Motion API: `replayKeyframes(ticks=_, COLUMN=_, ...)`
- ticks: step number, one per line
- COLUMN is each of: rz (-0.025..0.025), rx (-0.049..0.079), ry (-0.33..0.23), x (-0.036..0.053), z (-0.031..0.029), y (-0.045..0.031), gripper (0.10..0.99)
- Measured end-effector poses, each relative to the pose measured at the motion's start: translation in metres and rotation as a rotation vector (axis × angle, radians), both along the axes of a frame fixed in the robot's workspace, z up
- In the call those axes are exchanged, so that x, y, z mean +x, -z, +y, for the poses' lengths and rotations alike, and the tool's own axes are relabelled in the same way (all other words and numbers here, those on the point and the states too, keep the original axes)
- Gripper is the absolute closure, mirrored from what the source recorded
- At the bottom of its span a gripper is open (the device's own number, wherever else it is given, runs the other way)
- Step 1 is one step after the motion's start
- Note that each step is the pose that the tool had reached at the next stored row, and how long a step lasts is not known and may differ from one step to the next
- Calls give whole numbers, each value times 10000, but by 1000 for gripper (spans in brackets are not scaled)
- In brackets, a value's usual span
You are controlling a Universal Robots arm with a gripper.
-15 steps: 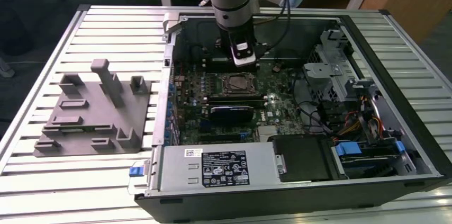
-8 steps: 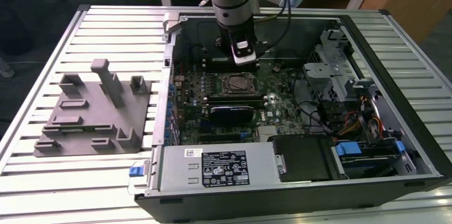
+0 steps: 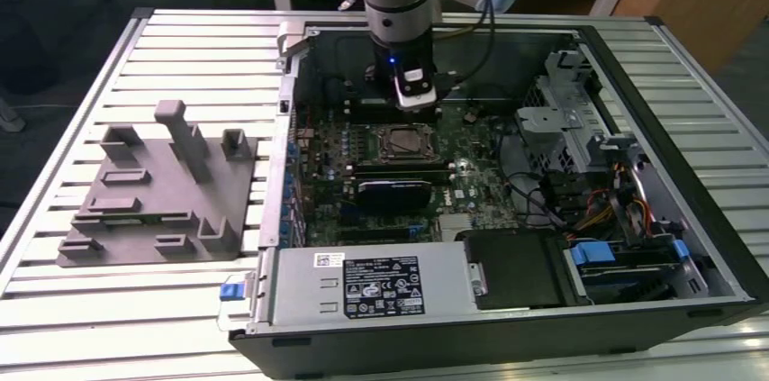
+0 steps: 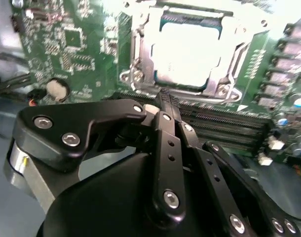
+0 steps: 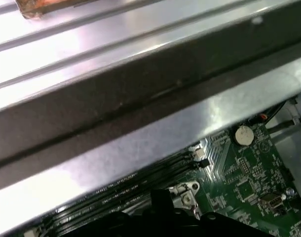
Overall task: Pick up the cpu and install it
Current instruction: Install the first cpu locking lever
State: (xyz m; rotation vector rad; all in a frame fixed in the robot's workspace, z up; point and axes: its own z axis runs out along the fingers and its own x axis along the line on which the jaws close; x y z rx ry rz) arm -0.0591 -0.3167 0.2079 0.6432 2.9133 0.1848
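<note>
In the exterior view, you see the claw (image 3: pixel 415 104) hanging over the motherboard (image 3: pixel 481 174), near the cpu (image 3: pixel 402 140) in its socket (image 3: pixel 382 140). In the second wrist view, its fingers (image 4: pixel 166 123) are pressed together and empty, with the cpu (image 4: pixel 187 54) just beyond their tips.

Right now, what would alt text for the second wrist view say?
A pale silver chip lies in its square socket on a green circuit board. The robot's black gripper sits in the foreground, pointing toward it.

Inside the one computer case (image 3: pixel 481 349) were one cpu (image 4: pixel 187 54), one socket (image 4: pixel 140 49) and one gripper (image 3: pixel 415 104); beside it, one grey fixture (image 3: pixel 157 192).
</note>
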Motion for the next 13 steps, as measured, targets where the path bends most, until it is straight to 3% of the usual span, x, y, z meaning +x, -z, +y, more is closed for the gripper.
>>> replayKeyframes(ticks=4, rz=306, rx=-522, ry=0, x=22, z=-15, y=0, gripper=980)
replayKeyframes(ticks=7, rz=482, rx=-873, ry=1, x=33, z=-36, y=1, gripper=980)
replayKeyframes(ticks=9, rz=530, rx=-995, ry=2, x=34, z=-72, y=-1, gripper=980)
replayKeyframes(ticks=13, rz=547, rx=-1097, ry=4, x=34, z=-160, y=0, gripper=980)
